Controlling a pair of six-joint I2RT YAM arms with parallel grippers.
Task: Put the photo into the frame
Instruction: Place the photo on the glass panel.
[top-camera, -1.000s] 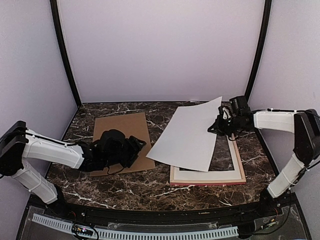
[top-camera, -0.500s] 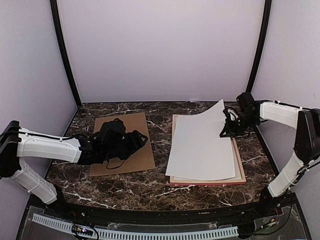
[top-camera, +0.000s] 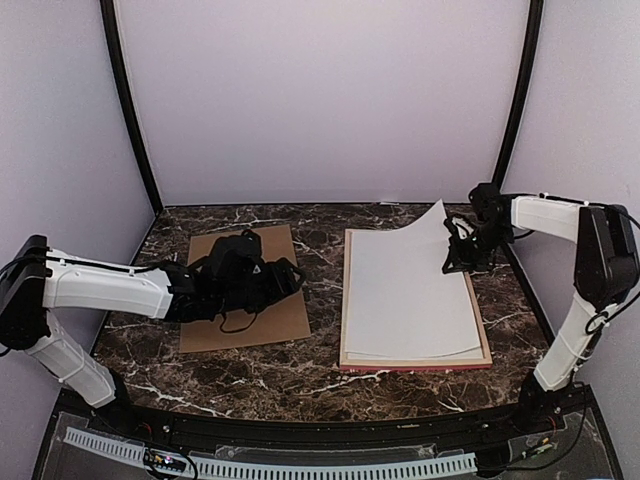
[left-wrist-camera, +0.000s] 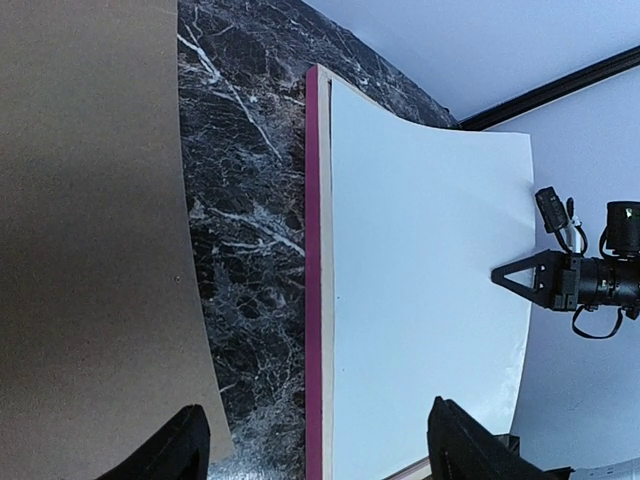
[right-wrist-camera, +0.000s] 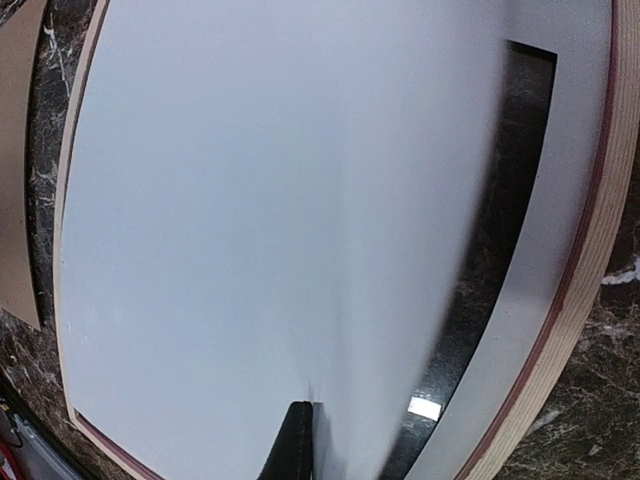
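Top external: photo (top-camera: 405, 290) lies white-side up over frame (top-camera: 415, 362).

Left arm (top-camera: 100, 290), right arm (top-camera: 545, 215): white shells, black joints, looped black cables.

Soft even light, faint shadows; the photo (right-wrist-camera: 250, 200) blurred near the right wrist lens, edges bowed

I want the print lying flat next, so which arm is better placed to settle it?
Right. The right fingers are shut on the raised edge of the photo over the frame, so they could probably just lower it. The left fingers are open above the brown backing board.
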